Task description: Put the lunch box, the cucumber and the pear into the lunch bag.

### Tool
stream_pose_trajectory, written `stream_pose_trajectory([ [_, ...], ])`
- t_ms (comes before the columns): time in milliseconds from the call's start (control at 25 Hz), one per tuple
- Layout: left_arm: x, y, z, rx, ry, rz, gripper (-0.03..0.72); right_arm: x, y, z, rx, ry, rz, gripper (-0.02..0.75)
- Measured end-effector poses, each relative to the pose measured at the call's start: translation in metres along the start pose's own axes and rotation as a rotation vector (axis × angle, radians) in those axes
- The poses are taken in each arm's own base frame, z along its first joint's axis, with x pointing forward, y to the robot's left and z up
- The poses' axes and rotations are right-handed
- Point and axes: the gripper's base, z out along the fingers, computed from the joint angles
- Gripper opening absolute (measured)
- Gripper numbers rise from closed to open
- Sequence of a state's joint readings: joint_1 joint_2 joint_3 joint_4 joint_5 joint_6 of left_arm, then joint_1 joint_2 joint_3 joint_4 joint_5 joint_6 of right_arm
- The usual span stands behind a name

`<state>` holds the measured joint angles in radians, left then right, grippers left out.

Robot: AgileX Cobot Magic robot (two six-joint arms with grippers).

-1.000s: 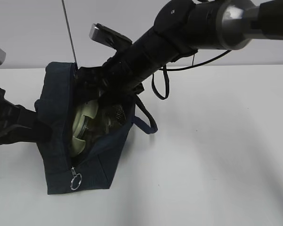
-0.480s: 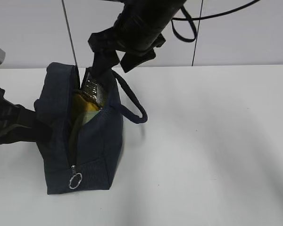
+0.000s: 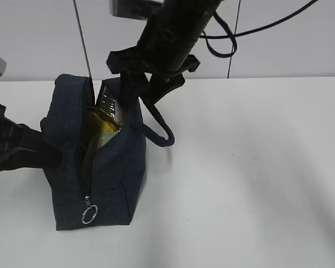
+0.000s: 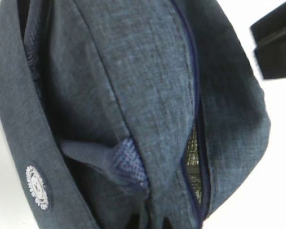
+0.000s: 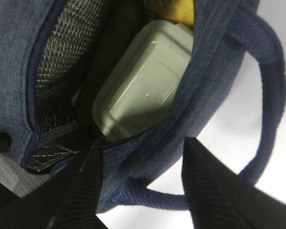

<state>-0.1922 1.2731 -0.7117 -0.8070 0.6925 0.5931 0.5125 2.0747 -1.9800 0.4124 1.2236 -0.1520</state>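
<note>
The navy lunch bag [image 3: 109, 184] stands unzipped at the table's left. In the right wrist view the sage-green lid of the lunch box [image 5: 145, 88] shows inside it. The yellow pear [image 5: 177, 11] lies beyond the box. A dark long shape beside the box looks like the cucumber [image 5: 112, 52]. My right gripper [image 3: 146, 96] hangs open over the bag's far right rim. Its fingers [image 5: 86, 186] straddle the bag's wall where the handle [image 5: 271, 95] joins. My left gripper [image 4: 155, 220] is shut on a fold of the bag's left side.
The bag's loop handle [image 3: 161, 132] hangs over its right side. The metal zipper ring [image 3: 90, 214] sits at the near end. The left arm [image 3: 14, 146] lies along the table's left edge. White tabletop [image 3: 251, 184] stretches to the right.
The right arm has lifted out of the bag and now hovers over its rim. The bag's mouth has narrowed. The right jaws stand a little closer together.
</note>
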Motion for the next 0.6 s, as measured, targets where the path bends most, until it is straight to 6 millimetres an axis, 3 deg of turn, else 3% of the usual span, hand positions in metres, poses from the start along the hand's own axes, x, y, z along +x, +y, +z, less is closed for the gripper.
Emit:
stream_pose_trajectory([
  [120,0.0,0.0,0.0,0.0,0.0,0.0,0.002,0.0,-0.002,0.011,-0.023,0.019,0.017,0.412],
  [240,0.0,0.0,0.0,0.001,0.0,-0.001,0.002,0.001,-0.008,0.02,-0.002,0.042,0.025,0.358],
  [320,0.0,0.0,0.0,0.002,-0.003,-0.004,0.002,0.001,-0.01,0.02,0.019,0.048,0.023,0.207],
  [440,-0.001,0.0,0.0,0.005,-0.006,-0.009,0.002,0.002,-0.01,0.021,0.029,0.055,0.02,0.046],
  [600,-0.001,-0.002,0.0,0.014,-0.01,-0.011,0.002,0.002,-0.012,0.021,0.045,0.062,0.013,0.018],
])
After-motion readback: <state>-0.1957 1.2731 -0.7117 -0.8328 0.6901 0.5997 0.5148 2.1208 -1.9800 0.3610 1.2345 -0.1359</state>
